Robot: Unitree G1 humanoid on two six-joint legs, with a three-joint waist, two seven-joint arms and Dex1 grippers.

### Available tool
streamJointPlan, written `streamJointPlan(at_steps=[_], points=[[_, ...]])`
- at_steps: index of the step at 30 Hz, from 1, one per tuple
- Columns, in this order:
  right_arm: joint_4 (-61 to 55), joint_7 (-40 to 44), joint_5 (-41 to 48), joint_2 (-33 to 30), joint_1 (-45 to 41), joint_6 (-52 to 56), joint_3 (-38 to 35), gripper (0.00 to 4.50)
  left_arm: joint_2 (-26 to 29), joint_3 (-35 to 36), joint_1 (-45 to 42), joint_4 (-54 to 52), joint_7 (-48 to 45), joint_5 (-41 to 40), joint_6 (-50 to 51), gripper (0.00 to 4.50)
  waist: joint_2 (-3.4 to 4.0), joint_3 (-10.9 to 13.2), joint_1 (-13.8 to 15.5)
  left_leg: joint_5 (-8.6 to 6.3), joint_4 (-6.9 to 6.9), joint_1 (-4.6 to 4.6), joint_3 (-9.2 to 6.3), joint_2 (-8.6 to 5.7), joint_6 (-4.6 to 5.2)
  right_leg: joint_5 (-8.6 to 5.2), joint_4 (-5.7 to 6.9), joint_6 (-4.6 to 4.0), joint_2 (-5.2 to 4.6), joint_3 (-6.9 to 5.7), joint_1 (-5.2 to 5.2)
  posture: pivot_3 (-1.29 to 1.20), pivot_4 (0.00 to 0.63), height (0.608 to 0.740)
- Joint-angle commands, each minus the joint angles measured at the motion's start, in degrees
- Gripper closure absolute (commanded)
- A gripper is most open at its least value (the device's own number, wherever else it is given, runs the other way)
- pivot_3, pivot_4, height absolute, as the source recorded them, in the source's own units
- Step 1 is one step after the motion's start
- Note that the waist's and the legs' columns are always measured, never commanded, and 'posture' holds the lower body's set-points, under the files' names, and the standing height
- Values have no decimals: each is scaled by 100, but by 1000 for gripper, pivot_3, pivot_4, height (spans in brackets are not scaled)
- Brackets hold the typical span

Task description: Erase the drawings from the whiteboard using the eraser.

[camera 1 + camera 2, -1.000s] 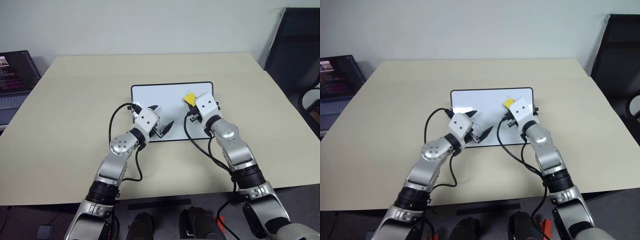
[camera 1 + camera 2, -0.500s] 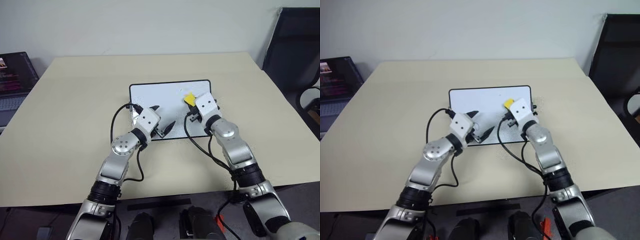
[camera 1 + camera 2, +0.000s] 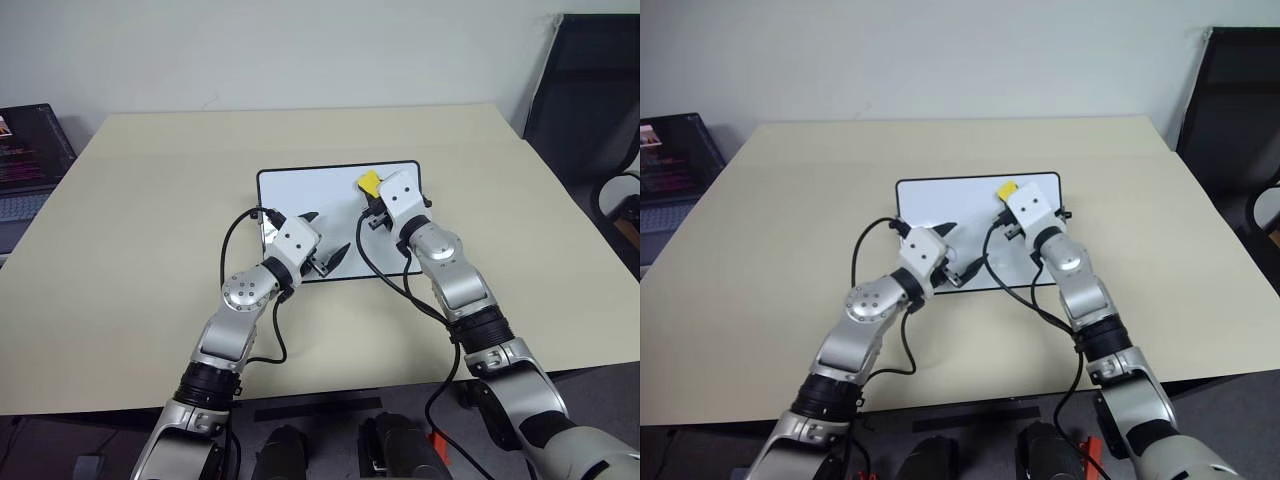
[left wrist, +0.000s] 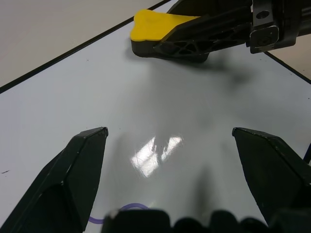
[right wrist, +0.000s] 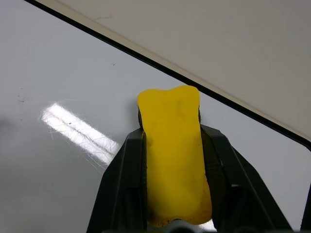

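Observation:
The whiteboard lies flat in the middle of the table, white with a thin black frame. My right gripper is shut on the yellow eraser near the board's far right corner; the eraser rests low over the white surface close to the frame. My left gripper hovers open over the board's near edge, nothing between its fingers. From there the eraser shows ahead on the board. Of the drawings, one thin purple stroke shows just in front of the left gripper's base.
A dark laptop sits at the table's far left edge. A black chair stands beyond the right side. Black cables loop from both wrists over the board's near edge. The beige table spreads wide around the board.
My right gripper has carried the eraser leftward and toward the board's far edge. The left gripper has stayed where it was, still open.

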Motion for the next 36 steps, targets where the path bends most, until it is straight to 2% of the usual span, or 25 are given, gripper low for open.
streamJointPlan(at_steps=[1, 11, 22, 29, 36], points=[[-95, 90, -54, -69, 151, 169, 2, 3330, 49, 89, -52, -261, 46, 2, -30, 0, 0, 0, 0, 0, 0, 0, 0, 0, 0, 0, 0, 0, 0, 0, 0, 0, 150, 740], [-627, 415, -29, -195, 714, 645, 72, 3330, 111, 128, -133, -194, 77, -6, -64, 0, 0, 0, 19, 0, 0, 0, -3, -1, 0, 0, -4, 0, 0, -2, 3, 0, 150, 740], [-836, 331, -14, -255, 731, 765, -74, 3330, 46, 38, -166, -113, 62, 0, -75, 0, -1, 0, 34, 0, 0, -1, -2, -1, 0, 0, -5, 0, 0, -3, 2, 0, 150, 740], [-2029, 599, 388, -452, 1200, 855, -417, 3330, 28, 28, -148, -182, 21, -17, -72, 0, 0, 0, 74, -1, -1, -20, -8, -3, -1, 0, -21, 1, -1, -7, -4, 0, 150, 740], [-3168, 1134, 936, -731, 1915, 911, -584, 3330, 6, 70, 483, -1178, 330, 50, 541, 0, 2, 3, 28, -4, -17, -28, -5, 0, -4, -2, -44, 4, -3, -4, -8, 0, 150, 740]])
